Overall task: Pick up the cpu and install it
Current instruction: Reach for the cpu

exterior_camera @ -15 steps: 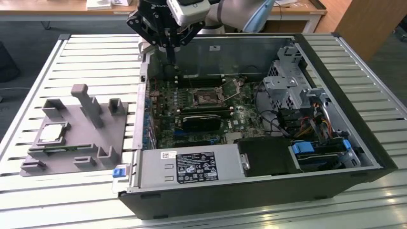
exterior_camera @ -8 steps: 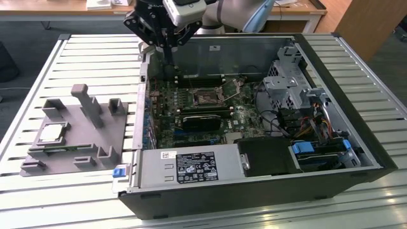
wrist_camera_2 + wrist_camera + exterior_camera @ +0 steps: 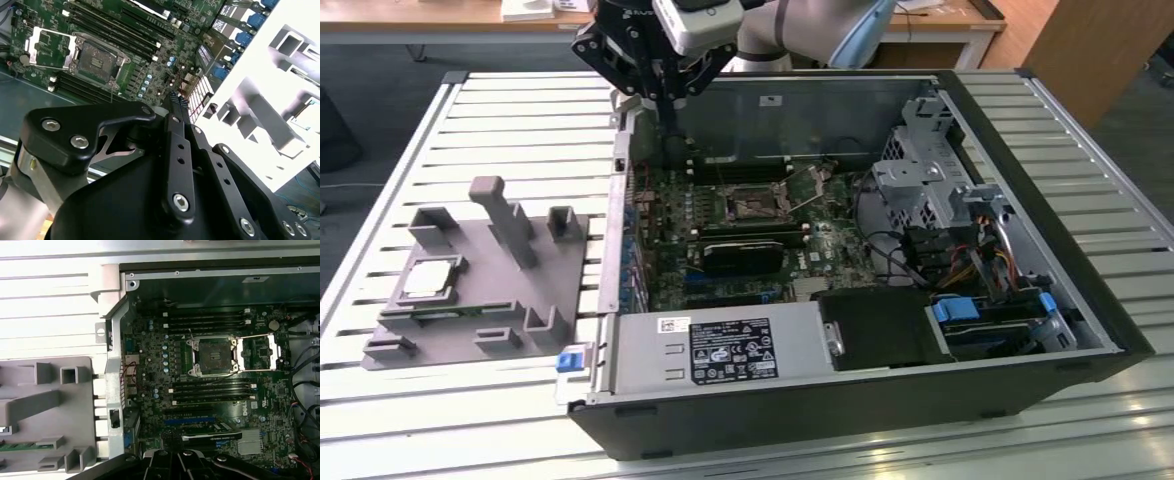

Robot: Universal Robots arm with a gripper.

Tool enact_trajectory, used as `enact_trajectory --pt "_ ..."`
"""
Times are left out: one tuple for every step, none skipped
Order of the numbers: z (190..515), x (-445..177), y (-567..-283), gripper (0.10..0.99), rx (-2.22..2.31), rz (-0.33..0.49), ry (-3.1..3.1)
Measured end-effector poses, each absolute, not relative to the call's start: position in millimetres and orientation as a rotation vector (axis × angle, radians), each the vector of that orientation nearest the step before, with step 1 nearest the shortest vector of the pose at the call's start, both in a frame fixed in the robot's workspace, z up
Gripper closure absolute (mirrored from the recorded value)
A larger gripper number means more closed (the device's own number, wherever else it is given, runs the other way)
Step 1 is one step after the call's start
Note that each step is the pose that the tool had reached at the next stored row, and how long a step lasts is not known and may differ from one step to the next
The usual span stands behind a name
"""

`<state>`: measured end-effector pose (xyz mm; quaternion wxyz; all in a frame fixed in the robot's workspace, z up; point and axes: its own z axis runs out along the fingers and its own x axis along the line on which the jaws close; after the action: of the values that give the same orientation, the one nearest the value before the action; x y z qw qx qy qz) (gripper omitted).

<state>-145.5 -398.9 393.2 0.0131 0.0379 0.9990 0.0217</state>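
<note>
You get clear room straight above the CPU socket (image 3: 212, 356). Its load plate (image 3: 257, 352) lies flipped open just beside it. Memory slots (image 3: 207, 320) flank the socket on two sides. The case wall (image 3: 620, 200) stands between the socket and the cpu (image 3: 431, 280). Tall tray pegs (image 3: 507, 225) crowd beyond that wall.

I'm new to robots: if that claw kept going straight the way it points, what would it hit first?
The claw would likely meet the green circuit board in the open computer case, near its side wall; depth is unclear.
</note>
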Motion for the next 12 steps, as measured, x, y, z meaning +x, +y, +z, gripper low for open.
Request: enact_trajectory --pt "393.2 -146.0 -398.9 0.98 0.118 0.068 3.112" --pt "393.2 -146.6 -398.9 0.98 0.118 0.068 3.112" --pt "393.2 -147.3 -398.9 0.98 0.118 0.068 3.112" --pt "393.2 -148.0 -398.9 0.98 0.118 0.068 3.112" --pt "393.2 -148.6 -398.9 0.98 0.118 0.068 3.112" --pt "393.2 -149.2 -398.9 0.98 0.118 0.068 3.113" --pt "393.2 -149.8 -398.9 0.98 0.118 0.068 3.112" --pt "393.1 -150.4 -398.9 0.98 0.118 0.068 3.112" --pt "393.1 -151.1 -398.9 0.98 0.118 0.068 3.113" --pt "393.1 -151.6 -398.9 0.98 0.118 0.068 3.113" --pt "393.1 -152.2 -398.9 0.98 0.118 0.068 3.112" --pt "393.1 -152.8 -398.9 0.98 0.118 0.068 3.112"
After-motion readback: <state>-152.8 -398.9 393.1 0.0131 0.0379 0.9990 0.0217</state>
